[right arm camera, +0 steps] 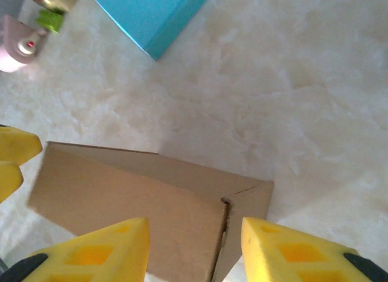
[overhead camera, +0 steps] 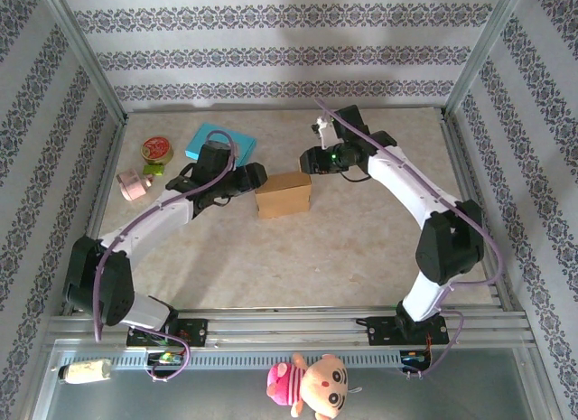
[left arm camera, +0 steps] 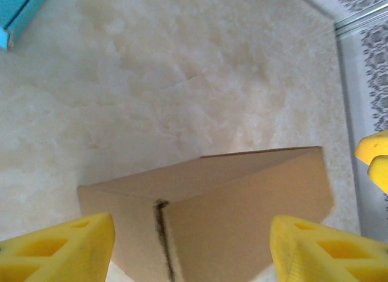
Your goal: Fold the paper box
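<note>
Mid-table (overhead camera: 361,257), the paper box (overhead camera: 284,193) sits between your left gripper (overhead camera: 256,176), spread wide, and right gripper (overhead camera: 311,160), narrower, both empty.

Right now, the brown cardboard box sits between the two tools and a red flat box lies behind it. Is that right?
Not quite: the flat box behind it is turquoise, not red, as the top external view shows. The brown cardboard box does sit between the left tool and the right tool.

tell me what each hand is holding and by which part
Nothing is clearly held: left hand and right hand both sit open at opposite ends of the brown box, no finger visibly pinching it.
</note>
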### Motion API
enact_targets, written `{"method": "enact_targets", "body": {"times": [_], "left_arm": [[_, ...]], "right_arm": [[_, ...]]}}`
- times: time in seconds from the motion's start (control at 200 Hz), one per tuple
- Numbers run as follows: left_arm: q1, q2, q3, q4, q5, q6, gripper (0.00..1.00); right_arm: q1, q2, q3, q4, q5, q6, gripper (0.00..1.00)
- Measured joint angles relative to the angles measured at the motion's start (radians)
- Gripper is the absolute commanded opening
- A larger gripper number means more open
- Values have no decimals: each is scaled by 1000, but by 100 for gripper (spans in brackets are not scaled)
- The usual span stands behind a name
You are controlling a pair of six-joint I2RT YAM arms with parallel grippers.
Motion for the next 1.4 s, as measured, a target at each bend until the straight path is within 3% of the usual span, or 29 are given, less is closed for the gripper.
{"method": "enact_targets", "body": {"times": [0.21,0.335,0.475,0.58,0.655,0.73,0.904,1.059,1.249,1.399], "left_arm": [[0,21,-50,60,65,-27,39],[-7,-5,-74,69,67,-26,38],[-60,-67,-111,41,39,-20,43],[-154,-138,-161,-24,2,-25,58],[-216,-171,-197,-67,-24,-45,68],[-241,-179,-203,-94,-57,-52,71],[-240,-74,-150,-119,-142,-44,76],[-240,42,-174,-42,-93,-61,78],[-240,138,-203,81,9,-114,55],[-233,151,-201,110,20,-122,49]], "right_arm": [[10,16,-58,27,-1,-18,33],[10,-8,-86,45,-6,-21,26],[34,-147,-257,124,15,-13,28],[71,-348,-471,126,35,24,38],[89,-438,-564,85,35,54,64],[88,-476,-590,68,47,80,78],[27,-418,-585,134,63,134,84],[12,-259,-587,157,8,153,76],[82,-206,-634,186,-67,204,54],[85,-206,-647,214,-60,276,52]]}}
